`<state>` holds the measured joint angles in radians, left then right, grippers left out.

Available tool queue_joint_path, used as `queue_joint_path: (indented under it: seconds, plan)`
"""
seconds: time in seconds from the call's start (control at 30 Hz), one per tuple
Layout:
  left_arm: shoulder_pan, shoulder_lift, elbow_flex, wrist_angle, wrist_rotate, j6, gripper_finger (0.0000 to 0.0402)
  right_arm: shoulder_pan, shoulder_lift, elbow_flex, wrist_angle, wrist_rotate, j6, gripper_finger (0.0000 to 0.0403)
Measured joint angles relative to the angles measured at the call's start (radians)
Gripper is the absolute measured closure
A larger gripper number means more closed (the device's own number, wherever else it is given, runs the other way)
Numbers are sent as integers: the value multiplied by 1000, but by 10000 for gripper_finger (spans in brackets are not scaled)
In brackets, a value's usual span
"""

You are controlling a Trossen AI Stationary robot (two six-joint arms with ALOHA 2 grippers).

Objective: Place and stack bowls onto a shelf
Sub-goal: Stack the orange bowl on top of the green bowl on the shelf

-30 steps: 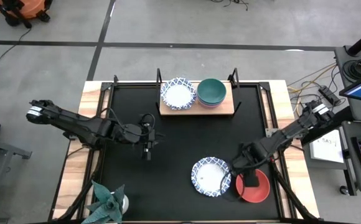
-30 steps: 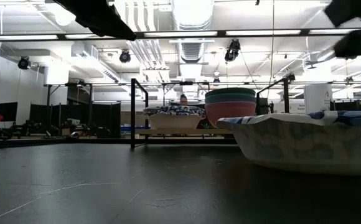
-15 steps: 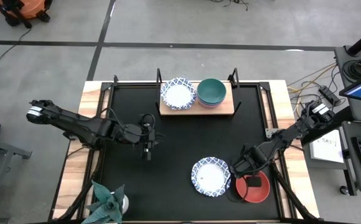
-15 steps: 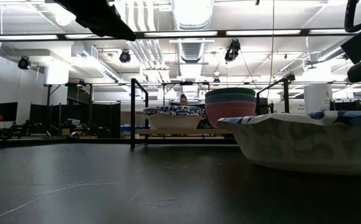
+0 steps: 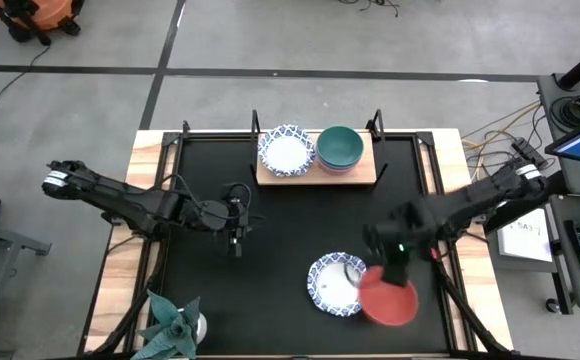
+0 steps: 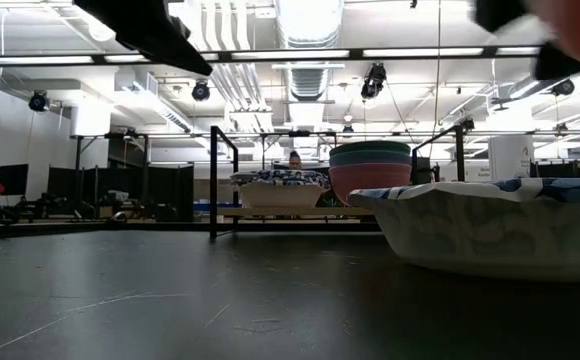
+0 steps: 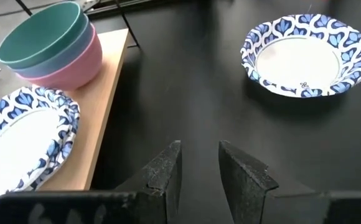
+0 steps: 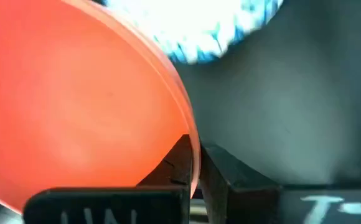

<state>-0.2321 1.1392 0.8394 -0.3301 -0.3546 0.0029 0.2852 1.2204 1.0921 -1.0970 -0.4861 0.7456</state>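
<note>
A red bowl (image 5: 388, 297) hangs above the table's near right part, beside a white bowl with a blue patterned rim (image 5: 338, 284) that rests on the tabletop. My right gripper (image 5: 395, 268) is shut on the red bowl (image 8: 75, 106). On the shelf (image 5: 365, 173) at the far edge sit another patterned bowl (image 5: 286, 150) and a stack with a green bowl on top (image 5: 340, 147) and a pink one at the bottom (image 7: 81, 62). My left gripper (image 7: 199, 168) hovers open over the table's left middle (image 5: 236, 243), holding nothing. My right gripper pinches the red bowl's rim (image 8: 192, 140) between its two fingers, one finger inside the bowl and one outside. The fingers slant down from the table's right side. The bowl is lifted clear of the table and tilted, reaching partly over the patterned bowl's edge.
A green spiky plant (image 5: 175, 325) stands at the near left corner. Black posts (image 5: 255, 128) rise at the shelf's ends. Bare black tabletop (image 5: 290, 230) lies between the shelf and the near bowls.
My right gripper has risen and swung toward the table's left, rolling its wrist, and has lifted the red bowl off the table. The bowl now hangs tilted, closer to the patterned bowl than before.
</note>
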Motion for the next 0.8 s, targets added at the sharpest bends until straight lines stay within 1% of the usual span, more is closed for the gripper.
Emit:
queue_joint_path:
  seconds: [0.1,0.23,0.3,0.37,0.43,0.5,0.57,0.67,0.8]
  plan:
    - [0,-1,0,-2,-1,-4,313,-141,-8,101,-5,4,48,394]
    - [0,-1,0,-3,-2,-4,313,-356,16,239,-16,96,89,394]
    - [0,-1,0,-7,-2,-4,313,-459,46,312,-44,122,65,394]
    - [0,-1,0,-10,-2,-4,313,-558,80,381,-70,134,12,394]
    - [0,-1,0,-9,-3,-4,313,-648,121,449,-103,174,-30,394]
    - [0,-1,0,-9,-3,-4,313,-735,172,519,-137,211,-87,394]
    - [0,-1,0,-9,-3,-5,313,-815,232,594,-187,227,-155,394]
    - [0,-2,0,-9,-3,-5,313,-923,338,720,-285,228,-253,394]
    - [0,-2,0,-9,-3,-5,313,-1026,496,890,-432,246,-379,394]
